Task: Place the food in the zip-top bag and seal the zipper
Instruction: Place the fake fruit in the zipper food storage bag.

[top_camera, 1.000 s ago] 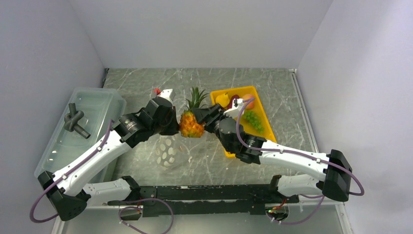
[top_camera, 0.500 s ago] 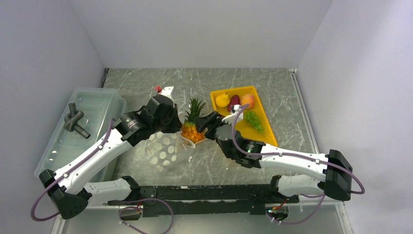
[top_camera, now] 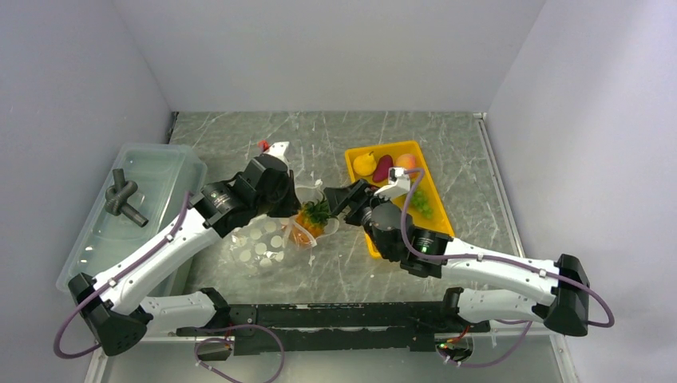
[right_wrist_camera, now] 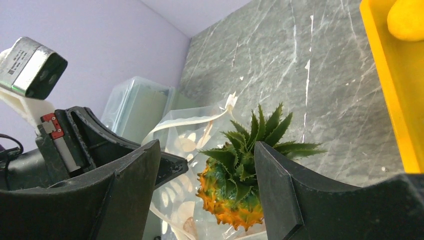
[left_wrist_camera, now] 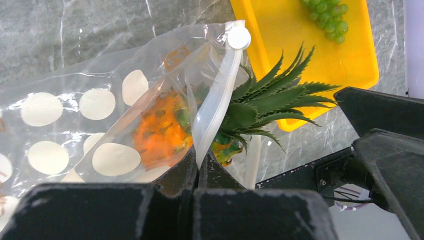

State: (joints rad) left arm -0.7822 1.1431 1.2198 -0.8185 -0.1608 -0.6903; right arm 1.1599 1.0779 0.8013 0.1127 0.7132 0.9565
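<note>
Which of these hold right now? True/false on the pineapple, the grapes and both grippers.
1. The pineapple is partly in the zip-top bag, with its crown poking out. True.
2. The left gripper is open. False: it is shut on the bag's mouth edge, at the zipper.
3. The grapes are in the bag. False: they lie on the yellow tray.
4. The right gripper has its jaws apart. True.
</note>
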